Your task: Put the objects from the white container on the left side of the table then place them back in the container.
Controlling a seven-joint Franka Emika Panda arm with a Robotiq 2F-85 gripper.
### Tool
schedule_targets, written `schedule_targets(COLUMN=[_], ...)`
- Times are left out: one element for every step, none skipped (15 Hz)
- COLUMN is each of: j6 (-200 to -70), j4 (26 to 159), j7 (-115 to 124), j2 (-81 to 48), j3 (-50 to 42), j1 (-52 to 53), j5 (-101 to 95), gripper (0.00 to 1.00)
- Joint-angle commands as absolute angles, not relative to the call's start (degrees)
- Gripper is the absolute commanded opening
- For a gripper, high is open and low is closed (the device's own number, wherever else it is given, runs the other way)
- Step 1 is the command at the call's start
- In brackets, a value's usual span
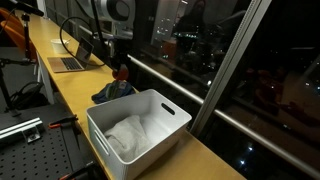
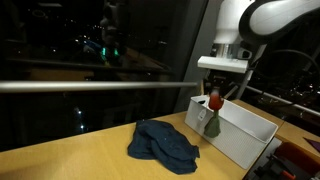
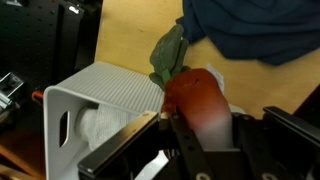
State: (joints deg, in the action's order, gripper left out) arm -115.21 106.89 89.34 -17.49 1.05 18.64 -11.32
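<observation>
One blue cloth [image 2: 163, 145] on table [image 2: 60, 160], one white cloth [image 1: 135, 135] in container [image 1: 160, 143]; tool [image 2: 214, 100] grips red-orange toy vegetable [image 3: 195, 100].

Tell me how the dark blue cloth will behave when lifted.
The dark blue cloth lies crumpled in soft folds, so it will probably drape limply from a pinch. It looks thin, so likely light. Pushed on the table, it would probably bunch rather than slide.

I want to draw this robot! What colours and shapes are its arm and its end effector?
The arm is white and glossy, made of fat rounded tubes with round joints. The end effector is black and blocky, much darker than the arm. I cannot make out any markings.
</observation>
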Motion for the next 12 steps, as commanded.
schedule_targets(j6=[-113.23,-113.36,-114.35,-115.15,-116.0,-116.15,-116.84,-117.56,-118.38,-119.17,-119.86,-120.56], j4=[114.23,115.86,118.04,119.55,120.58,121.43,121.96,122.74,123.18,123.36,123.8,124.17], j7=[90.65,90.36,89.97,89.47,89.0,88.62,88.31,87.85,87.4,87.04,86.94,87.03], j2=[-6.01,-3.45,-1.08,0.44,0.91,1.5,1.16,1.26,0.86,0.28,0.04,0.07], j3=[0.24,-0.02,-0.37,-0.7,-0.99,-1.17,-1.35,-1.53,-1.58,-1.54,-1.53,-1.45], j1=[14.57,12.81,10.77,8.74,6.88,5.3,3.86,2.63,1.7,1.01,0.45,0.15], j5=[-14.41,-14.42,-14.05,-13.41,-13.03,-12.91,-12.72,-12.47,-12.19,-11.99,-11.91,-11.83], gripper=[0.05,0.05,0.05,0.05,0.05,0.05,0.05,0.05,0.15,0.45,0.47,0.53])
